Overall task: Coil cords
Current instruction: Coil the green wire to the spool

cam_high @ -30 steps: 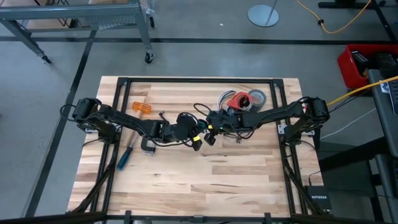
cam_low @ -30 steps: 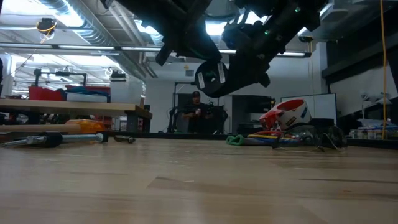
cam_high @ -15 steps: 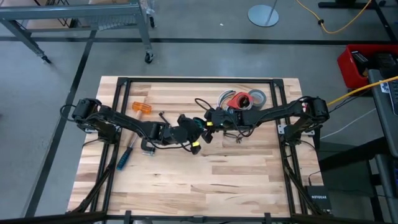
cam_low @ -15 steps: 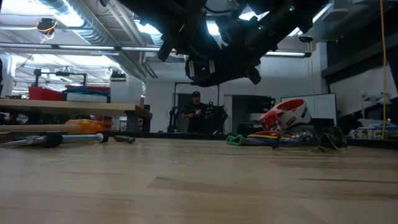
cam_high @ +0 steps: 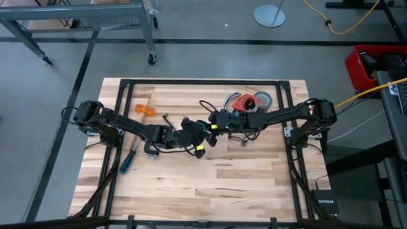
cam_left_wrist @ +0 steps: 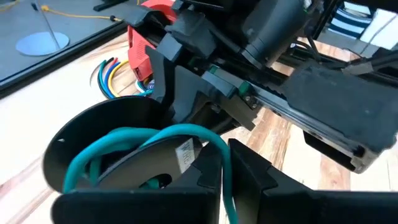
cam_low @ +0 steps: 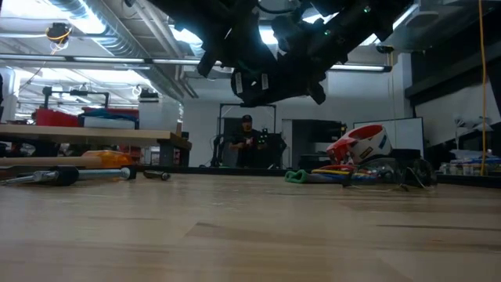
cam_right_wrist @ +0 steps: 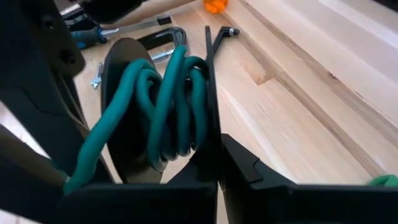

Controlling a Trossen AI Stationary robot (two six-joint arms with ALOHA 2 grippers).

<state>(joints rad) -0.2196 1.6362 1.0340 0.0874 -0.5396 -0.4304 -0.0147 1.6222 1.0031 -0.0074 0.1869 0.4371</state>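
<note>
Teal cord (cam_right_wrist: 165, 106) is wound in several loops on a black spool, its rim pinched between the shut fingers of the right gripper (cam_high: 213, 124), held in the air over the middle of the table (cam_high: 191, 184). The left gripper (cam_high: 198, 135) is pressed in just beside it, its fingers nearly closed around a strand of the same cord (cam_left_wrist: 155, 140); whether it truly holds it I cannot tell. With both grippers crowded together, a pull by either arm could drag loops off the spool and undo the coil. A loose tail could also snag on the clamp (cam_right_wrist: 158, 37) or screwdriver (cam_high: 129, 160) lying below on the wood.
</note>
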